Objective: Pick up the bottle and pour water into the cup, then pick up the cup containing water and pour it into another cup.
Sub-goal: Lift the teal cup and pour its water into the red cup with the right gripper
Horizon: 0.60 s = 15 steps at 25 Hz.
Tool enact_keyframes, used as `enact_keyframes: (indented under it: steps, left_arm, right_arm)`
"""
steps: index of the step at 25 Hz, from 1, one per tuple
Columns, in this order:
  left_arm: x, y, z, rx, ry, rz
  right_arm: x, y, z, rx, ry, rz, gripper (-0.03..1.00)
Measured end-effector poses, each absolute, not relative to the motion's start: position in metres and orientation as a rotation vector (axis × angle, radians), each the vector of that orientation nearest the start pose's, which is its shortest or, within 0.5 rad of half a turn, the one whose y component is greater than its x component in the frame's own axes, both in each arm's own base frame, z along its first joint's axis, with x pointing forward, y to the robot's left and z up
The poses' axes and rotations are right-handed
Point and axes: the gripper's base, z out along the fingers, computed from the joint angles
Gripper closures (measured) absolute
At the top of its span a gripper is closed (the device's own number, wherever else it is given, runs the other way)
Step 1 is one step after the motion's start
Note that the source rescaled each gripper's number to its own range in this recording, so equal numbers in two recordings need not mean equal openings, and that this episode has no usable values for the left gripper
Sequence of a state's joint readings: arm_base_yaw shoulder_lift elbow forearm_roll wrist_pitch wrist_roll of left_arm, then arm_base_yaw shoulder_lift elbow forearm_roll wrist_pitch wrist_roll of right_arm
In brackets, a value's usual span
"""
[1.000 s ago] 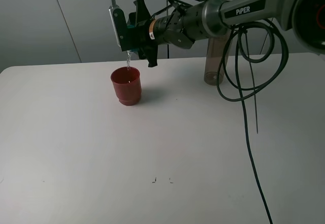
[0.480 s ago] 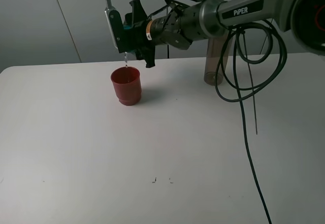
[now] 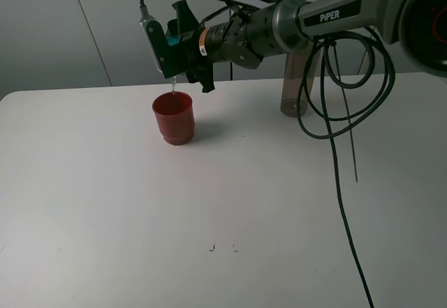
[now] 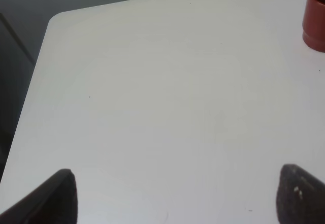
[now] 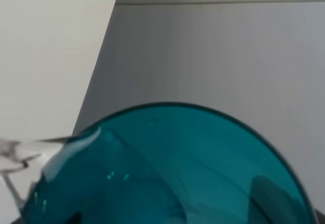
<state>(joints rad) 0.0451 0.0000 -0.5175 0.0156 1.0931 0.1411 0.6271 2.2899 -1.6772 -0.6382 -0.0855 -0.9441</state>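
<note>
1. On the left of the white table [image 3: 105,203] nothing is going on. The left gripper [image 4: 177,196] waits low over it with its two tips wide apart, holding nothing.
2. Next comes the red cup [image 3: 174,116], standing upright on the table.
3. Right above it, the right gripper [image 3: 176,46] squeezes the blue cup [image 3: 172,42], tipped far over. A thin trickle falls into the red cup.
4. So this looks like the last pour, nearly finished. Next, I think, the blue cup must be turned upright and set down gently.
5. Far right, the brown bottle [image 3: 292,84] stands at the back, behind the arm.
</note>
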Motion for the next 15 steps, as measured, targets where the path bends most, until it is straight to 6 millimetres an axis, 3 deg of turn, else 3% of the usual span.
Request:
enact_keyframes:
  steps: [15]
  left_arm:
    - [-0.0084,0.0009,0.2795,0.098,2.059,0.134]
  right_arm:
    - [0.4212,0.3144,0.1654,-1.930,0.722,-0.642,0.84]
